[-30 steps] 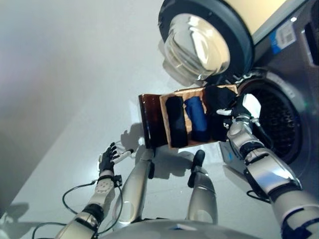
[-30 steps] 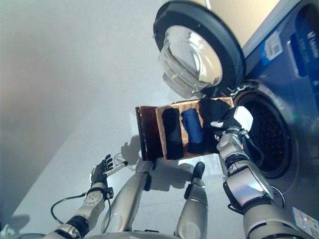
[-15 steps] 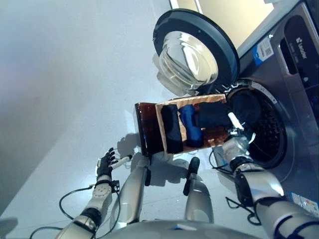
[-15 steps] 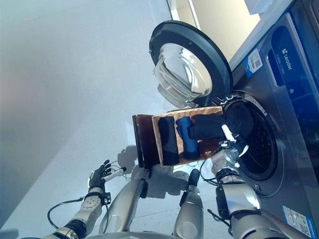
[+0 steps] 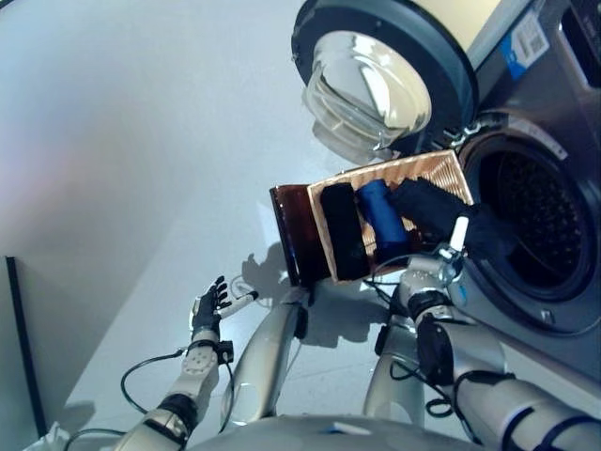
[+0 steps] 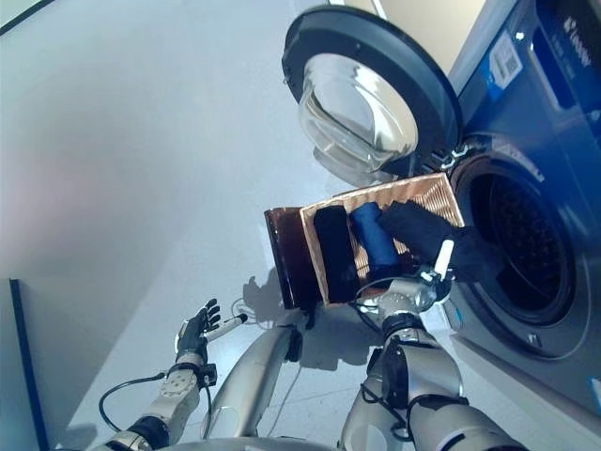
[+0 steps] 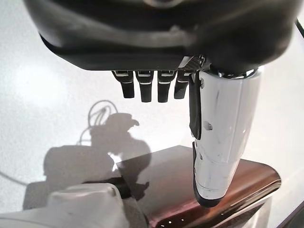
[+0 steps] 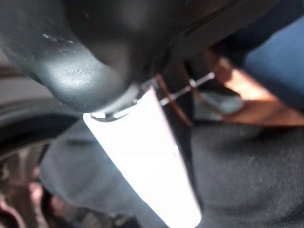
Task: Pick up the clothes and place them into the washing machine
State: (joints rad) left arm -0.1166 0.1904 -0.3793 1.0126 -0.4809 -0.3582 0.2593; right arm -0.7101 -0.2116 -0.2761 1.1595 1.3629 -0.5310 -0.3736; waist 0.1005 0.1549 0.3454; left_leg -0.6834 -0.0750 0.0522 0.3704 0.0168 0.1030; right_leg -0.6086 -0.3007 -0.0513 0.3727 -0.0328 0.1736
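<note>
Dragging a black rolled garment (image 5: 437, 211) off the woven basket's (image 5: 427, 171) edge toward the grey washing machine's round opening (image 5: 535, 216), the right hand (image 5: 449, 254) pinches it, so cloth could snag there and slip free; left hand (image 5: 208, 303) hangs idle, fingers relaxed.

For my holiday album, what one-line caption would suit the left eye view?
Robot's right hand tugs a dark garment from a woven basket toward the open washing machine drum.
</note>
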